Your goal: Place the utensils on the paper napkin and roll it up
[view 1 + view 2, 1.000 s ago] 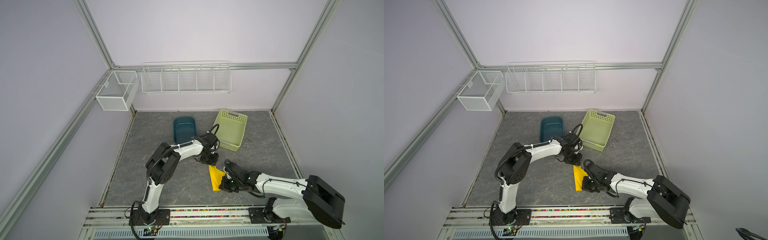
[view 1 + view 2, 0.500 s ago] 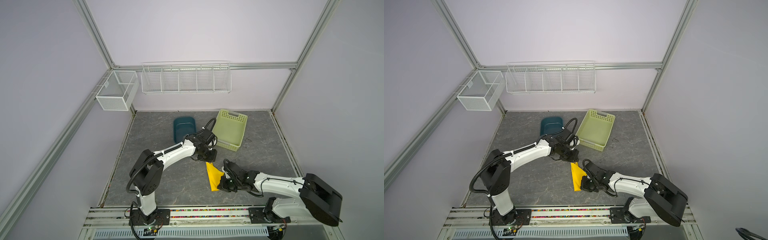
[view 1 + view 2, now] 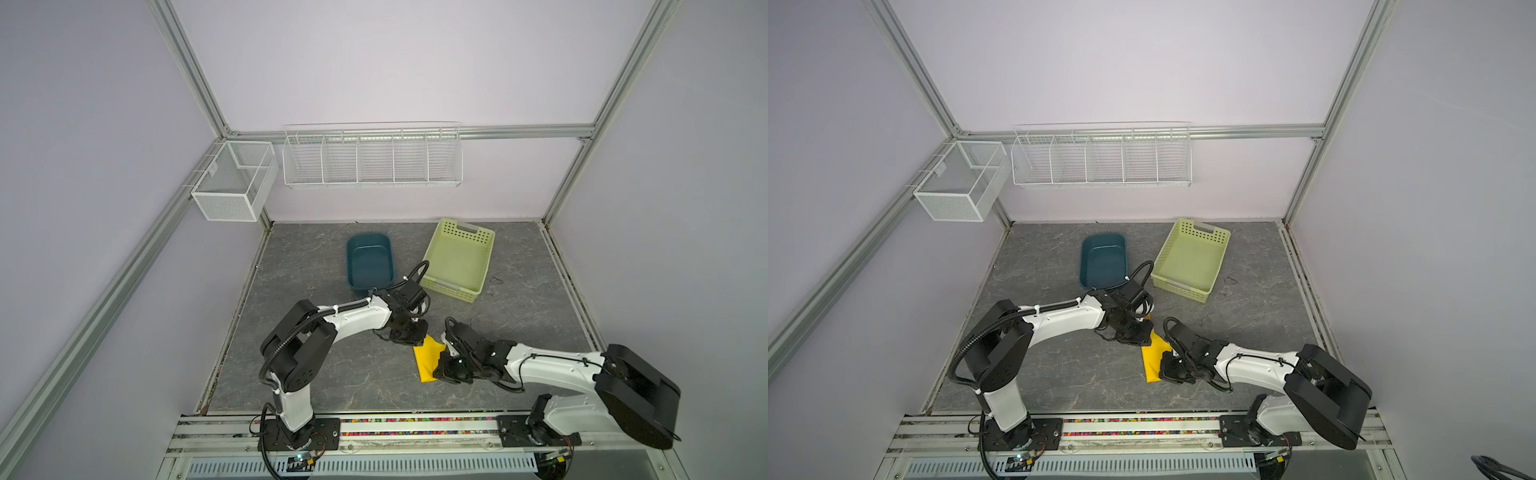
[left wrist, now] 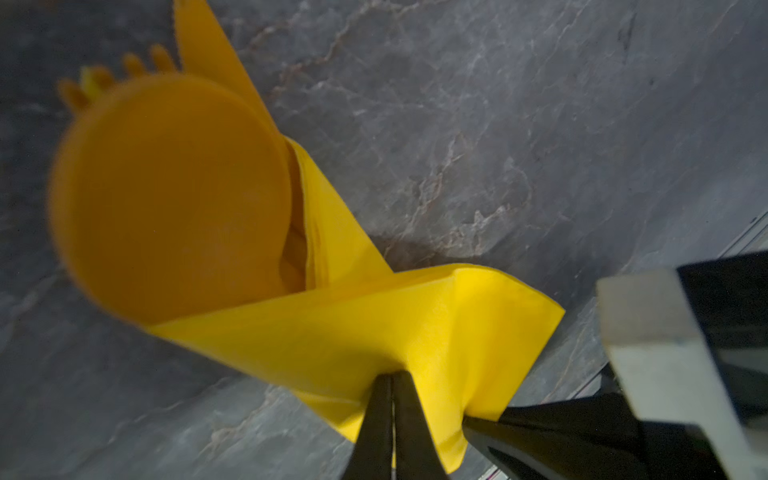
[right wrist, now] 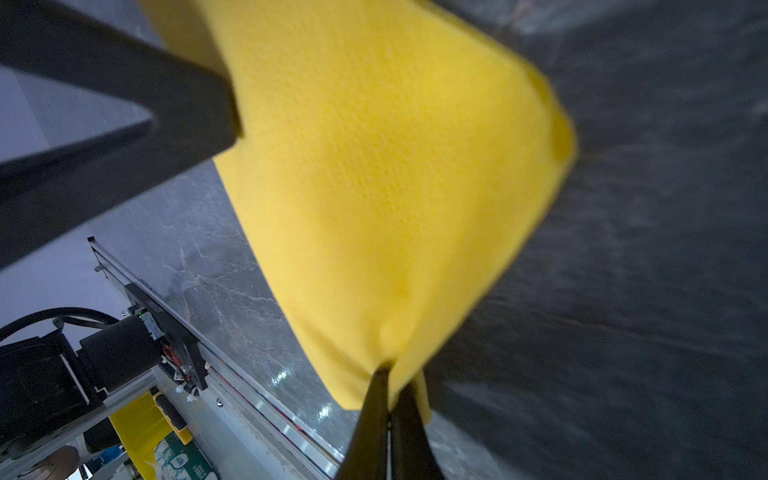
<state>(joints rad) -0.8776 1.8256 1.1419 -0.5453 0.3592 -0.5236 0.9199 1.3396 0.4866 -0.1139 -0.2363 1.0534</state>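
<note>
Jaws of the left gripper [image 4: 391, 380] are pinched tight on a fold of the yellow paper napkin [image 4: 340, 332]; those of the right gripper [image 5: 389, 374] nip it too. Ahead of the left jaws, the orange spoon [image 4: 166, 199] and the tines of the fork [image 4: 133, 68] stick out of the wrap's open end.

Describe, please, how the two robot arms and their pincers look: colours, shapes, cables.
Both arms have white tube-like links between bulky black joint housings: left arm, right arm. A black ribbed cable runs along the left arm. The left pincer and right pincer have slim, tapering black fingers.
</note>
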